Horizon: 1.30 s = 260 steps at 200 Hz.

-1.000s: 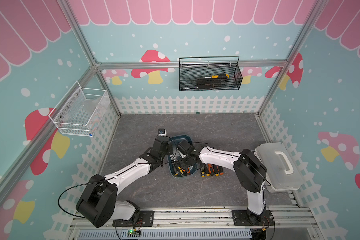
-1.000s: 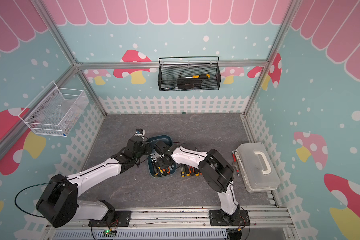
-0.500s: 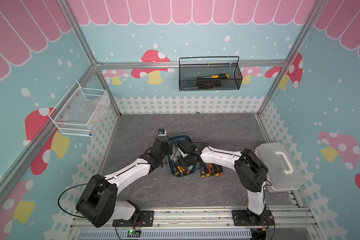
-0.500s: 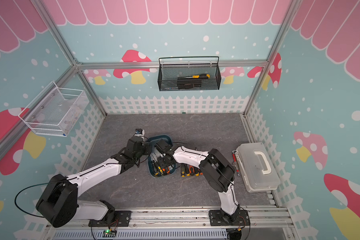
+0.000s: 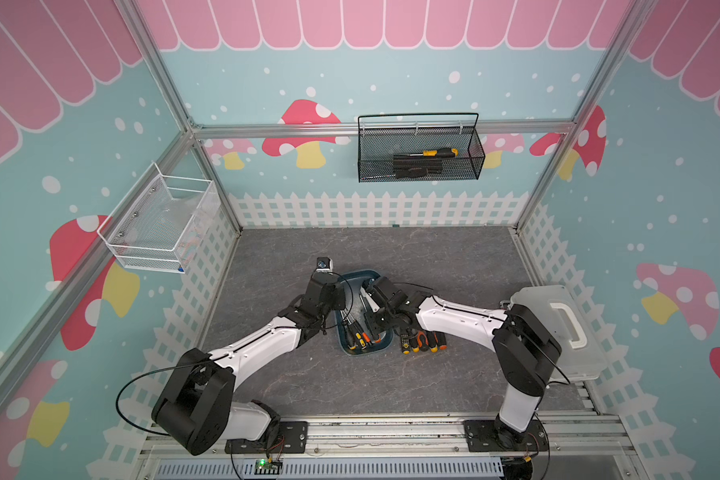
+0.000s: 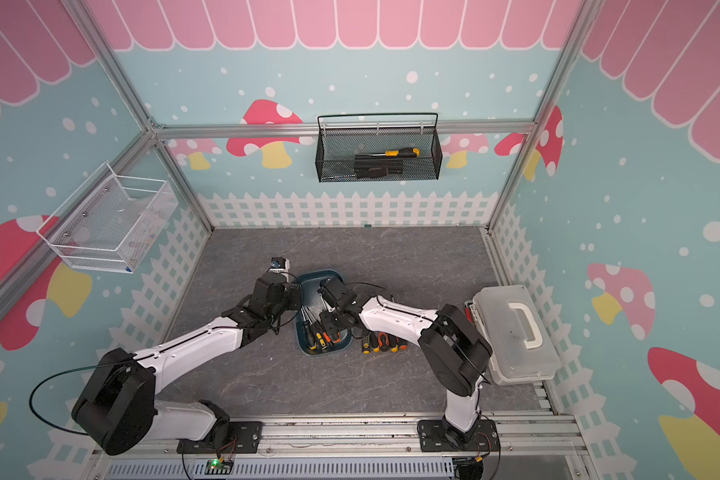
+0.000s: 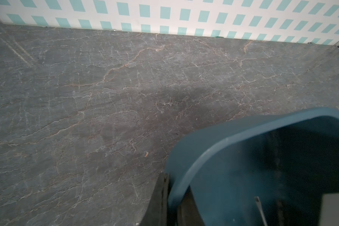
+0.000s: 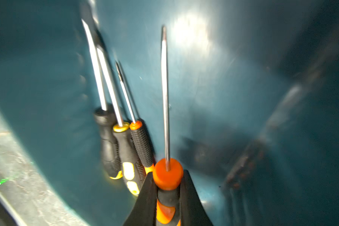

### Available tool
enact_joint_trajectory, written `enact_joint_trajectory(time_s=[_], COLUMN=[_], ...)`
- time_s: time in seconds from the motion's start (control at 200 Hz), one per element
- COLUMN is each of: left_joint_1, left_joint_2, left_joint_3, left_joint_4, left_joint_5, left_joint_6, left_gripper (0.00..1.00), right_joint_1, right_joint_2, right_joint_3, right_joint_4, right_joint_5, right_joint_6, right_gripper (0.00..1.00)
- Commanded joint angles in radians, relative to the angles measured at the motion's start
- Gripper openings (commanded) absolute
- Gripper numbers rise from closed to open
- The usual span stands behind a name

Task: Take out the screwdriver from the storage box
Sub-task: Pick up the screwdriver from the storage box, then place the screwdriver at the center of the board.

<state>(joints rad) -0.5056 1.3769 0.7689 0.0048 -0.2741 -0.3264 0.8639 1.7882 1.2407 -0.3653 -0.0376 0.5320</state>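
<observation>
Screwdriver point(image 8: 167, 176) gripped ctr box point(image 7: 243, 125); rim clamped.

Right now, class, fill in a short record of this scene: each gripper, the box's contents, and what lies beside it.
left gripper: shut on the rim of the box
right gripper: shut on an orange-collared screwdriver, inside the box
also in box: three screwdrivers, side by side
beside box: row of screwdrivers on the table
</observation>
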Motion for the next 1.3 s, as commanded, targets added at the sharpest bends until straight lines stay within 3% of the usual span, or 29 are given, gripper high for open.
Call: enact_joint_trajectory(time_s=[0.0, 0.27, 0.625, 1.066, 1.296], left_joint_1=[-0.005, -0.005, -0.002, -0.002, -0.002], left_joint_2=[-0.005, 0.002, 0.013, 0.015, 0.015], left_joint_3=[-0.002, 0.005, 0.006, 0.004, 0.006], left_joint_4=[0.002, -0.003, 0.007, 0.010, 0.012], left_joint_5=[0.008, 0.005, 0.013, 0.017, 0.018], left_joint_6=[0.000, 0.006, 0.004, 0.003, 0.001], left_gripper=[0.00, 0.00, 0.00, 0.00, 0.00], right_joint_1=[-0.002, -0.011, -0.050, -0.204, -0.308], right_joint_2=[-0.041, -0.106, -0.303, -0.521, -0.545], right_joint_3=[-0.021, -0.042, -0.125, -0.267, -0.272], right_joint_4=[0.024, 0.036, -0.057, -0.162, -0.252], right_joint_5=[-0.014, -0.046, -0.019, -0.041, -0.048], right_joint_6=[0.002, 0.014, -0.016, -0.063, -0.138], right_gripper=[0.00, 0.00, 0.00, 0.00, 0.00])
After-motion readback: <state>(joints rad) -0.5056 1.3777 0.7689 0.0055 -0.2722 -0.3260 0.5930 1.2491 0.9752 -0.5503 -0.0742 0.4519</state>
